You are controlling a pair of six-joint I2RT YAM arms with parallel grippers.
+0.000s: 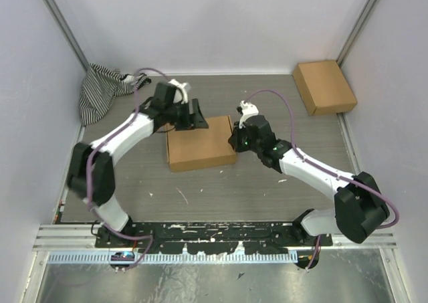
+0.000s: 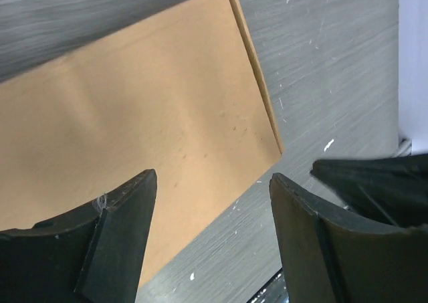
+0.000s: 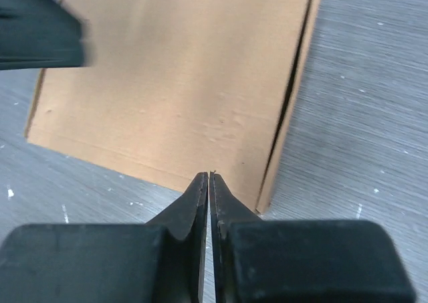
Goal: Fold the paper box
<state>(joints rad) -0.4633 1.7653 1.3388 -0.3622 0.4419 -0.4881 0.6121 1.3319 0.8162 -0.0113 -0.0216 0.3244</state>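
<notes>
The paper box (image 1: 200,146) lies closed as a shallow brown rectangular box in the middle of the table. It also shows in the left wrist view (image 2: 134,109) and the right wrist view (image 3: 174,82). My left gripper (image 1: 195,114) hovers over the box's far edge, open and empty, its fingertips (image 2: 134,203) wide apart around midpoint (image 2: 212,176). My right gripper (image 1: 234,139) is at the box's right edge, shut on nothing (image 3: 209,176). Its tips are over the lid close to a corner; I cannot tell if they touch it.
A slightly smaller ready-made brown box (image 1: 324,87) sits at the back right by the wall. A black-and-white striped cloth (image 1: 100,90) is bunched at the back left. White walls enclose the table on three sides.
</notes>
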